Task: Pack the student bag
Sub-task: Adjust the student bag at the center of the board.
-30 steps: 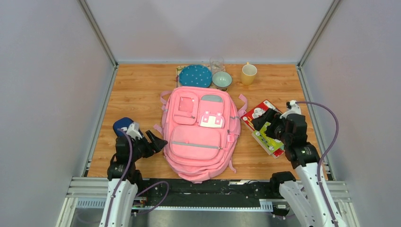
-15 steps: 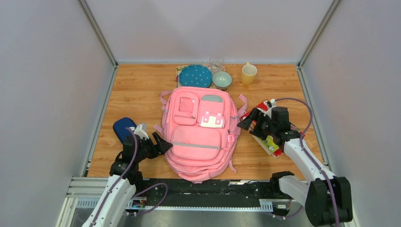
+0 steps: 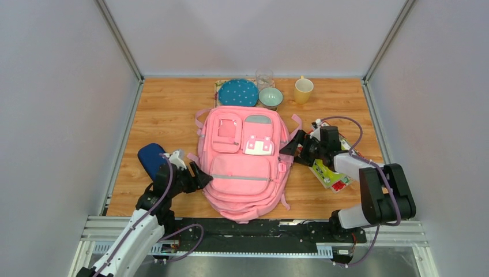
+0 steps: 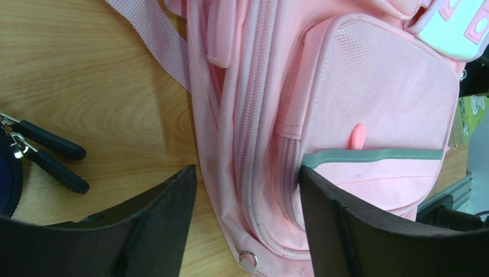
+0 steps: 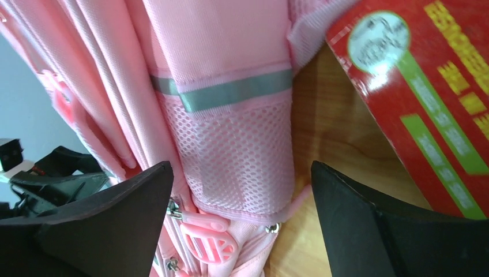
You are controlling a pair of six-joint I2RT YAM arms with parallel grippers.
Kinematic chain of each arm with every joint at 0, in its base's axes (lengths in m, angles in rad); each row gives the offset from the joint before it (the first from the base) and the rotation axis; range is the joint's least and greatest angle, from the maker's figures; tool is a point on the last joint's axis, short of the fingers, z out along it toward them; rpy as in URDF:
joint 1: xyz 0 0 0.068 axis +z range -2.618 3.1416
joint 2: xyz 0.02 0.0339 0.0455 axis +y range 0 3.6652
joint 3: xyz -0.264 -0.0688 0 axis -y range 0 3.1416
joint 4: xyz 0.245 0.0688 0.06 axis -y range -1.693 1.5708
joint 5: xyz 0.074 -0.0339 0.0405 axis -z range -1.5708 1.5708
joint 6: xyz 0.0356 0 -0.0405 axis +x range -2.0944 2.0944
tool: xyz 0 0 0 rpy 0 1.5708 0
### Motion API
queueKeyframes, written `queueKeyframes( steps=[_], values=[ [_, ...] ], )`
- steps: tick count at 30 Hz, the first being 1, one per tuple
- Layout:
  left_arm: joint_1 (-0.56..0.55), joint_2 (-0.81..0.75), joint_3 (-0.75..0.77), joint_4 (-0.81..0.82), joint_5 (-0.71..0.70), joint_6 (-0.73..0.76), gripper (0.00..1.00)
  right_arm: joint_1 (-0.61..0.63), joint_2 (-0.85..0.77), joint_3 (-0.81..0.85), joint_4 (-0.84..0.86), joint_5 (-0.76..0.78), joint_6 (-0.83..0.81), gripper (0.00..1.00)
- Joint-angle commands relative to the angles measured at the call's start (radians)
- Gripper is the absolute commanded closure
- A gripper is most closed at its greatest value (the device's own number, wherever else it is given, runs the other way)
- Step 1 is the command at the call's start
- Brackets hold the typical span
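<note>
The pink student bag [image 3: 245, 161] lies flat in the middle of the table, front pockets up. My left gripper [image 3: 202, 176] is open at the bag's lower left side; in the left wrist view [image 4: 248, 196] its jaws straddle the bag's side zip seam [image 4: 254, 144]. My right gripper [image 3: 286, 150] is open at the bag's right side; in the right wrist view [image 5: 242, 202] its jaws straddle the mesh side pocket [image 5: 236, 156] and pink zip pulls [image 5: 202, 231]. Neither gripper holds anything.
A navy-blue pouch [image 3: 151, 156] lies left of the left gripper. A red and green packet [image 3: 328, 170] lies under the right arm. At the back stand a blue dotted plate [image 3: 237, 92], a small bowl [image 3: 270, 97], a glass [image 3: 264, 79] and a yellow mug [image 3: 303, 90].
Both grippers have moved inward to the bag's sides: the left one to the right, the right one left off the red packet. Both remain open.
</note>
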Motion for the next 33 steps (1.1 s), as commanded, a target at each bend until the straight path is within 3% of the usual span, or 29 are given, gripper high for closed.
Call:
queueKeyframes(
  steps=[1,6,7,9,10,14,20,24,29,33],
  values=[
    [-0.006,0.025,0.002,-0.051,-0.024,0.059,0.30,0.004,0.084,0.033,0.172,-0.126,-0.012,0.09],
    [-0.006,0.078,0.011,-0.024,0.005,0.089,0.41,0.004,0.106,0.027,0.242,-0.205,0.005,0.30],
    [-0.007,0.085,0.013,-0.020,0.009,0.093,0.41,0.004,0.099,0.029,0.240,-0.211,0.004,0.40],
    [-0.006,0.101,0.014,-0.002,0.019,0.102,0.41,0.001,0.084,0.033,0.219,-0.219,0.001,0.73],
    [-0.006,0.106,0.014,0.006,0.020,0.105,0.41,0.002,0.063,0.032,0.211,-0.217,0.010,1.00],
    [-0.007,0.132,0.030,0.035,0.009,0.120,0.39,0.019,-0.058,-0.022,0.216,-0.216,0.051,1.00],
    [-0.006,0.222,0.080,0.086,-0.001,0.146,0.35,0.086,-0.368,-0.037,0.004,-0.102,0.042,1.00],
    [-0.006,0.273,0.126,0.135,0.002,0.160,0.32,0.194,-0.573,-0.092,-0.149,0.142,0.111,1.00],
    [-0.006,0.406,0.198,0.209,0.023,0.194,0.32,0.315,-0.838,-0.276,-0.150,0.295,0.282,1.00],
    [-0.006,0.529,0.303,0.265,0.040,0.234,0.31,0.445,-1.003,-0.362,-0.192,0.538,0.408,1.00]
  ],
)
